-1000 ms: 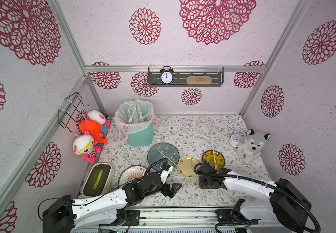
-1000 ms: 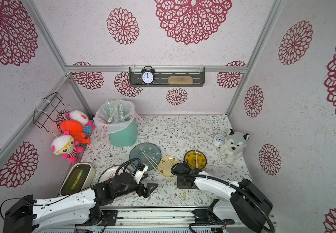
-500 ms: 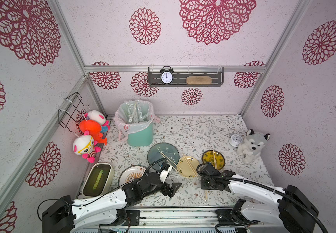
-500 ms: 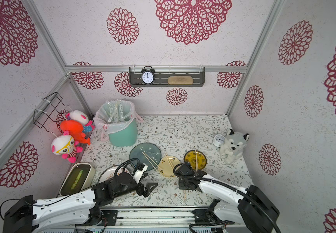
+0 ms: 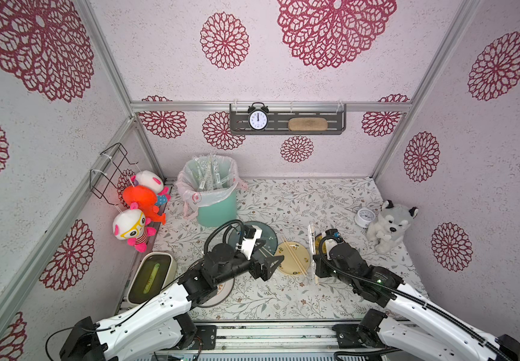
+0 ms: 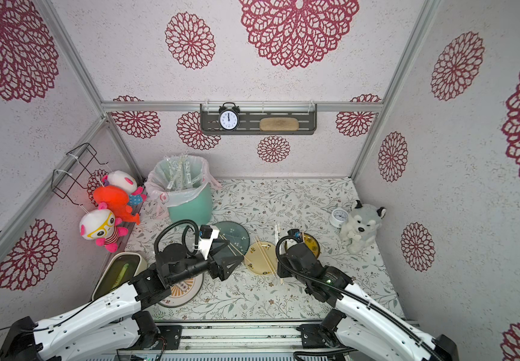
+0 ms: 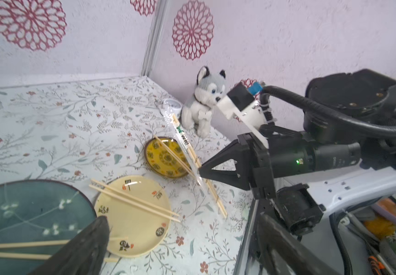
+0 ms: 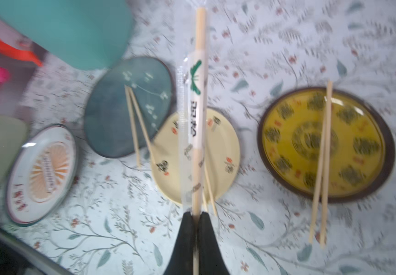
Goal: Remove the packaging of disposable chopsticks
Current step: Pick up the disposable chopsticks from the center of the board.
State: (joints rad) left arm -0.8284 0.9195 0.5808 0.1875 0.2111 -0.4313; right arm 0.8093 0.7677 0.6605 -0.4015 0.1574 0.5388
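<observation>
Just left of the cream plate (image 5: 300, 254), the left hand (image 5: 270, 266) hovers with its jaws spread wide and nothing between them, over the edge of the teal plate (image 5: 269, 233). Just right of the cream plate, the right hand (image 8: 197, 217) is clamped tight near the middle of the disposable chopsticks (image 8: 200, 31), which sit inside the packaging (image 8: 193, 107), a clear sleeve with a white label. Farther right of the cream plate lies the yellow plate (image 8: 358, 114), a bare pair across it.

Packaging (image 8: 193, 107) w/ white label: green logo + chars, illegible; clock (image 5: 258, 120) digits too small
</observation>
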